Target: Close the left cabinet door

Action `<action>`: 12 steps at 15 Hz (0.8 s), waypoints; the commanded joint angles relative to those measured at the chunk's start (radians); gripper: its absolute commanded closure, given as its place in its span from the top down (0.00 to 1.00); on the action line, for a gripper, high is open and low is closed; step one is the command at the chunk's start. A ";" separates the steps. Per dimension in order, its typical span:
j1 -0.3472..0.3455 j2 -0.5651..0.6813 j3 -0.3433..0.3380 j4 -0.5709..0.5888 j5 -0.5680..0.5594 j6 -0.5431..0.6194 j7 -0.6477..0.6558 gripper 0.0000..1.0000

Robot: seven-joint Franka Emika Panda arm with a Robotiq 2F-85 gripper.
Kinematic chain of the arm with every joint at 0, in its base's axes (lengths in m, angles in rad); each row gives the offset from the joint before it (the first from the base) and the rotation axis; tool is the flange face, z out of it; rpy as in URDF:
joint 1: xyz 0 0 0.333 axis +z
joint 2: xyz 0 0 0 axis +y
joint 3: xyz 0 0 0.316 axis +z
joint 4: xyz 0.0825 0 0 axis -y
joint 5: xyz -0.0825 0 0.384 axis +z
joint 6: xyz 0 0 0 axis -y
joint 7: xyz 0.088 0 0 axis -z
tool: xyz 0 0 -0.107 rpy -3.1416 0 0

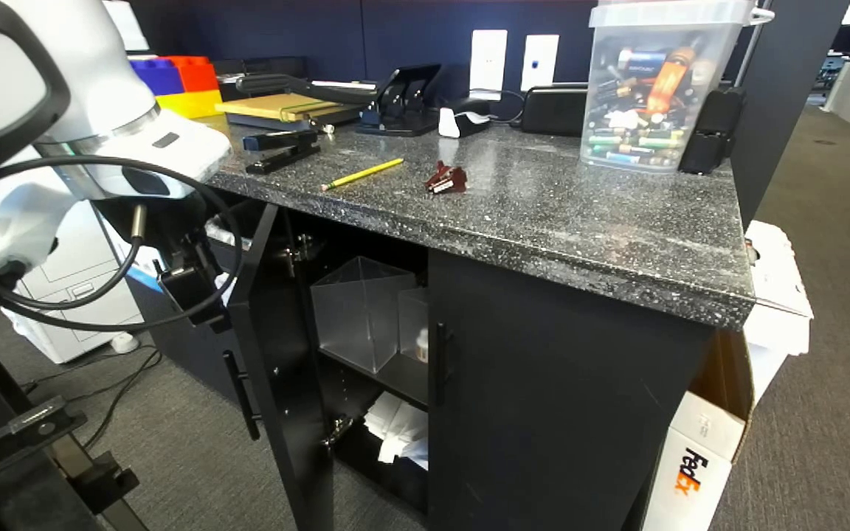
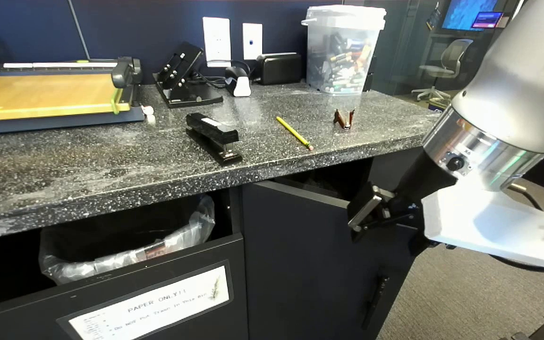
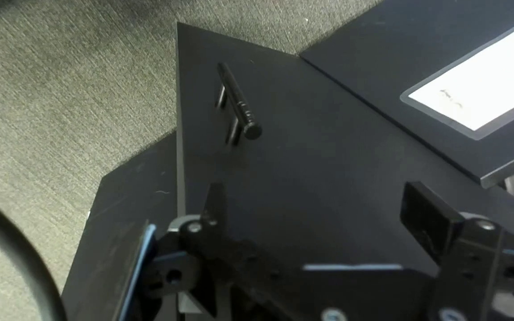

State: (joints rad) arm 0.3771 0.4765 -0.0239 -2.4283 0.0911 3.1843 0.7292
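The left cabinet door (image 1: 277,398) is a tall black panel. It stands open, swung out from under the counter, so the shelves inside show in an exterior view. Its outer face also shows in an exterior view (image 2: 300,255) and fills the middle of the wrist view (image 3: 319,133). Its black bar handle (image 3: 239,102) is on the outer face near the free edge. My gripper (image 3: 312,189) is open and empty, its fingers wide apart. It is at the outer-face side of the door (image 2: 366,215), near the upper part and above the handle. I cannot tell whether it touches the door.
The matching right door (image 1: 558,398) is shut. A labelled black panel (image 2: 239,283) stands flush with the cabinet front beside the hinge side. The speckled countertop (image 1: 543,214) overhangs the doors. Clear bins (image 1: 362,317) stand inside the cabinet. A black cable (image 1: 100,313) loops around the wrist.
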 commanded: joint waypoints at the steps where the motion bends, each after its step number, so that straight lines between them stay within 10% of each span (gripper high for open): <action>1: 0.113 0.028 -0.137 0.022 0.072 0.071 -0.038 1.00; 7: 0.271 0.130 -0.333 0.129 0.177 0.085 -0.067 1.00; 12: 0.605 0.376 -0.611 0.348 0.249 0.043 0.018 1.00</action>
State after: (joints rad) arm 0.7970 0.6747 -0.4920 -2.2406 0.2394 3.2449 0.7196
